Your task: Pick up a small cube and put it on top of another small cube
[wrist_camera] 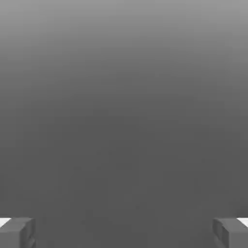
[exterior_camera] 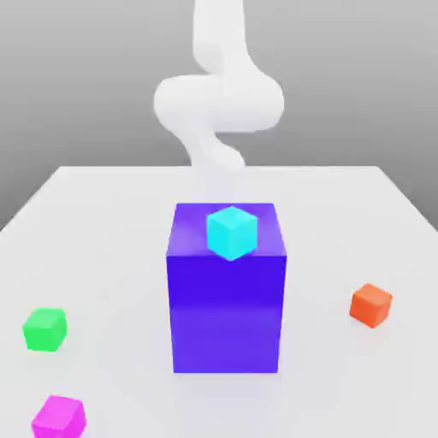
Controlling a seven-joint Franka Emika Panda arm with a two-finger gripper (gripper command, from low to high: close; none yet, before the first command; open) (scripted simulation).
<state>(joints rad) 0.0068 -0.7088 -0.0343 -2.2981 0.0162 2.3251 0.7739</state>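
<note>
Magenta small cube [exterior_camera: 59, 417] sits nearest on the white table [exterior_camera: 342, 214], near the green another small cube [exterior_camera: 44, 329]; largest, a blue-purple block [exterior_camera: 227, 308] bearing a cyan cube [exterior_camera: 231, 232]; an orange cube [exterior_camera: 370, 304] at the exterior view's right; gripper [wrist_camera: 124, 231] spread wide, fingertips [wrist_camera: 17, 231] holding and touching nothing.

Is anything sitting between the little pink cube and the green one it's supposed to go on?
No. The pink cube and green cube lie apart with bare table between them; the big blue block stands off toward the exterior view's right.
</note>
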